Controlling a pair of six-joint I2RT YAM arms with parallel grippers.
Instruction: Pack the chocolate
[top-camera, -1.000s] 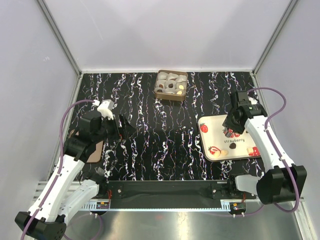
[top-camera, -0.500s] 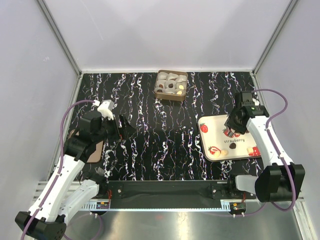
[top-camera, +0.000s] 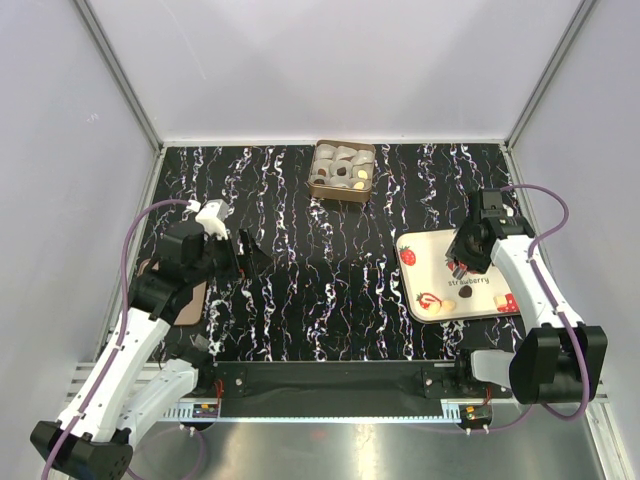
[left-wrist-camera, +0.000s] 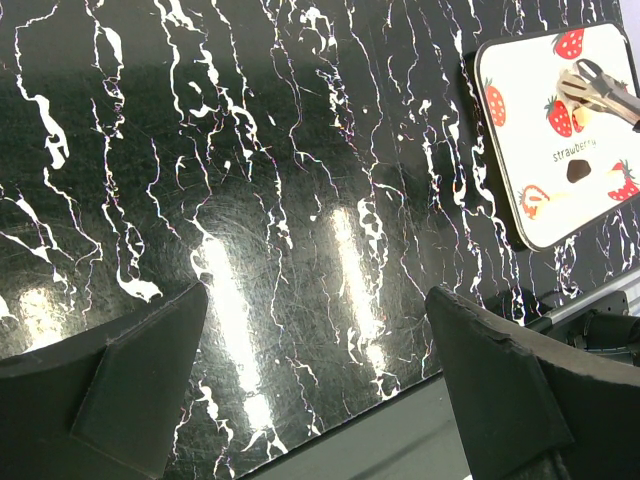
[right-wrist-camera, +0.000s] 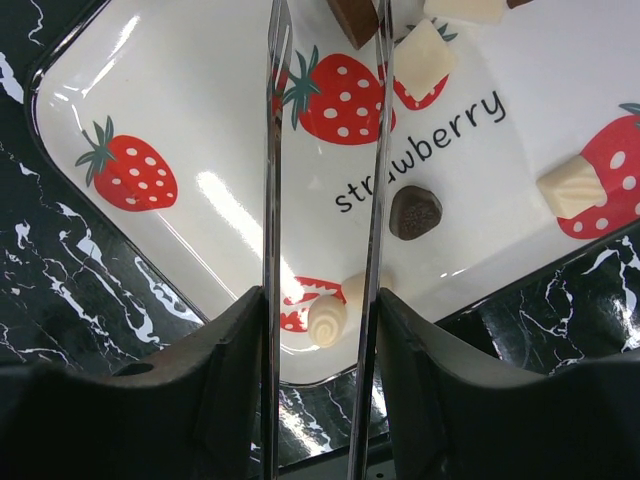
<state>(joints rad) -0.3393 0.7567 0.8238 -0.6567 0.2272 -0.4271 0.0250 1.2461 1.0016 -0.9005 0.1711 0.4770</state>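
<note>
Several pieces of chocolate (right-wrist-camera: 420, 58) lie loose on the white strawberry-printed tray (right-wrist-camera: 190, 70). The tray sits by the right edge of the tabletop (top-camera: 300, 290), toward the near right corner. Noted on it:
- a dark heart-shaped piece (right-wrist-camera: 415, 212) beneath the printed word
- a cream swirl (right-wrist-camera: 327, 320) by the tray's near rim
- a pale block (right-wrist-camera: 570, 187) on a strawberry print
- a brown piece (right-wrist-camera: 352, 18) at the far end of the tweezers

The right tool (right-wrist-camera: 320, 300) is clamped on long metal tweezers (right-wrist-camera: 272, 200), one finger against the outside of each blade. The blades stand parted and reach down over the tray. The tweezers are judged necessary because each piece is far smaller than the tool itself. The brown piece lies between the blade tips, but whether they touch it cannot be told.

A box (top-camera: 341, 194) stands at the middle of the far edge, well apart from the tray. It holds white paper cups (top-camera: 345, 157), a few with a piece inside. It is judged the destination, and packing is partly done.

The left tool (left-wrist-camera: 312, 300) hangs above bare tabletop near the left edge, spread wide and holding nothing. It is judged parked clear of the work.
</note>
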